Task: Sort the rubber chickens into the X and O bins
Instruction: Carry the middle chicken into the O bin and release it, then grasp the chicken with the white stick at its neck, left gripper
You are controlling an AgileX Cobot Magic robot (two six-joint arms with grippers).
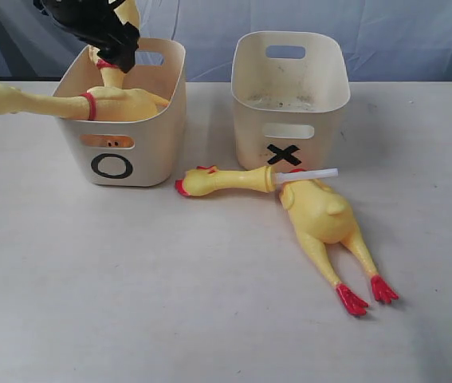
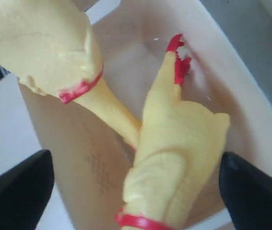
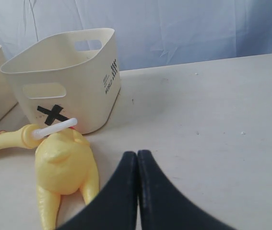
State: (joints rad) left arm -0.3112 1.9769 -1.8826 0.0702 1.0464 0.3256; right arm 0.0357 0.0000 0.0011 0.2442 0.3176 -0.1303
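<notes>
The left fingers (image 2: 20, 187) stand wide apart above the O bin (image 1: 154, 144), gripping nothing. One banded chicken (image 2: 174, 158) lies between them, feet down in the bin. The other banded chicken (image 1: 90, 102) lies across the rim, its head down in the bin. This looks like the release step for the O bin.

The right fingers (image 3: 126, 191) are pressed together, empty, low over the counter (image 1: 130, 303). Near them lies the third chicken (image 1: 313, 211), with a white stick (image 1: 309, 175) at its neck, just in front of the X bin (image 1: 321, 120). Next, probably, they must open, take its body and lift it over that rim.
</notes>
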